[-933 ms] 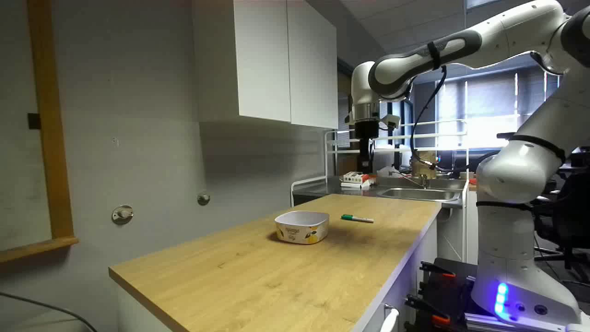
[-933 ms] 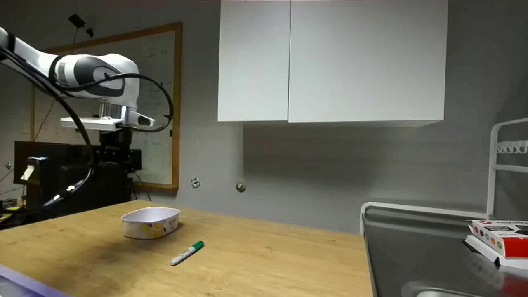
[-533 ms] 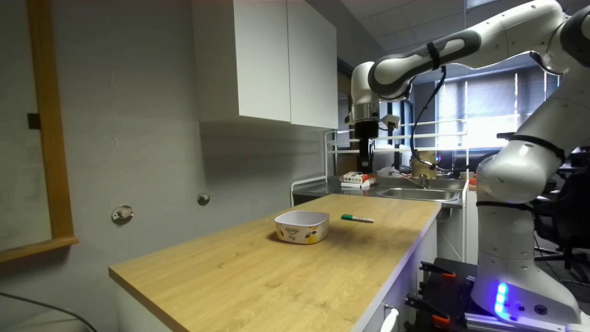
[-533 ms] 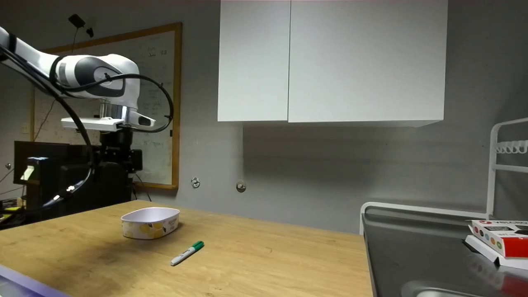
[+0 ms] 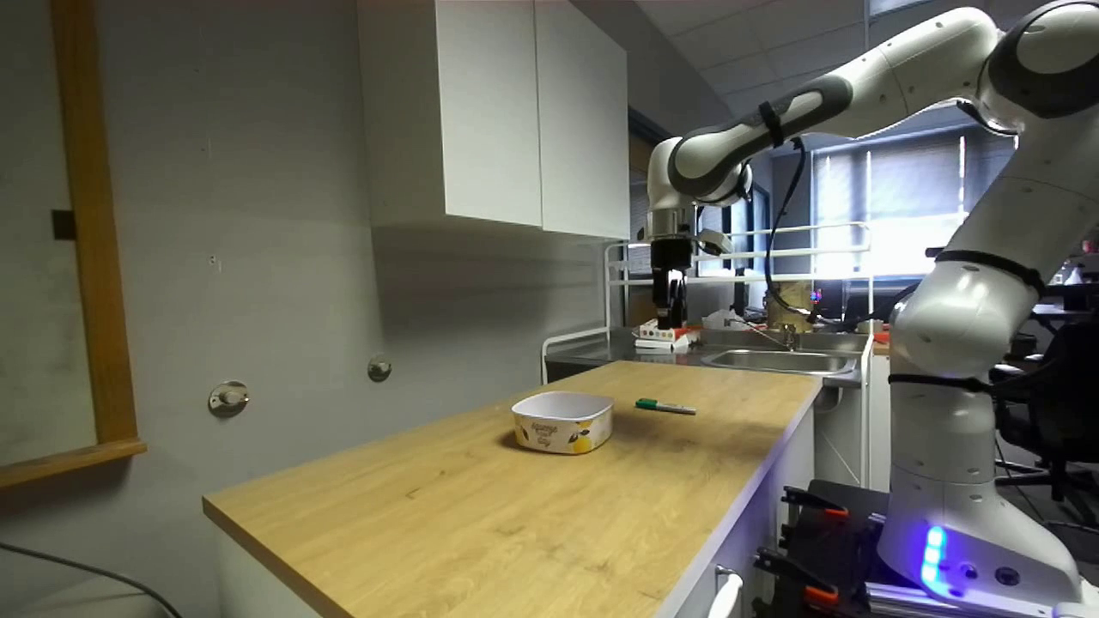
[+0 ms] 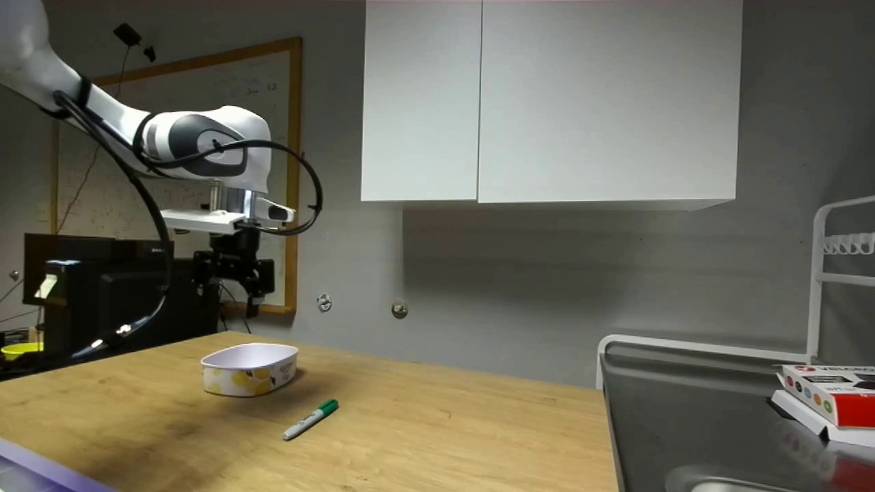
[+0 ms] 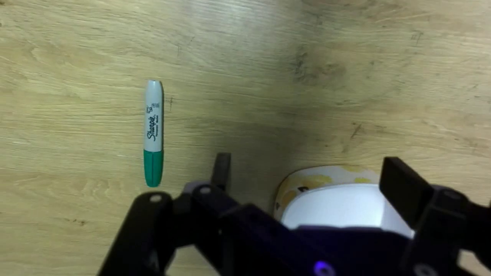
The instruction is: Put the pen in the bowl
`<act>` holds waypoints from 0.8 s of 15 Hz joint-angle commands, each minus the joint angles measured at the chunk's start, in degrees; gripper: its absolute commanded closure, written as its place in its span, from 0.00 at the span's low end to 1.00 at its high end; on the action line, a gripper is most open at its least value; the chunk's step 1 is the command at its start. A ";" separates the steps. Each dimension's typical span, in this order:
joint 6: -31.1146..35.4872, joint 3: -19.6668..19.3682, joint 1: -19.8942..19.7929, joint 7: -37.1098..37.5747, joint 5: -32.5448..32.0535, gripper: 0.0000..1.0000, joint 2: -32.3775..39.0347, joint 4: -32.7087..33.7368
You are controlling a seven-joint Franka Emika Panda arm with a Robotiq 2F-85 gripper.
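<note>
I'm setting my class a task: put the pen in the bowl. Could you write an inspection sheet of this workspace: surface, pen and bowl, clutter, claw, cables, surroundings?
Surface: wooden worktop, small dark marks in the wrist view.
Bowl: upright on the worktop, white inside, yellow print outside; interior only partly visible.
Pen: lying on the worktop, green cap on, apart from the bowl.
Clutter: red-and-white box on the dark counter beyond the worktop.
Claw: open, holding nothing, above the worktop.
Cables: black cable looping beside the arm; another cable low in an exterior view.
Surroundings: white wall cabinet, whiteboard, sink.
</note>
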 commanded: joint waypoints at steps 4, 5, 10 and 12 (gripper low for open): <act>1.18 -5.39 -4.23 -6.09 -0.31 0.00 12.92 6.03; 0.97 -6.12 -4.78 -7.13 0.01 0.00 14.75 6.84; 0.77 -6.63 -6.72 -8.85 -0.36 0.00 23.26 10.94; 0.94 -5.91 -6.91 -7.54 -0.72 0.00 26.30 12.66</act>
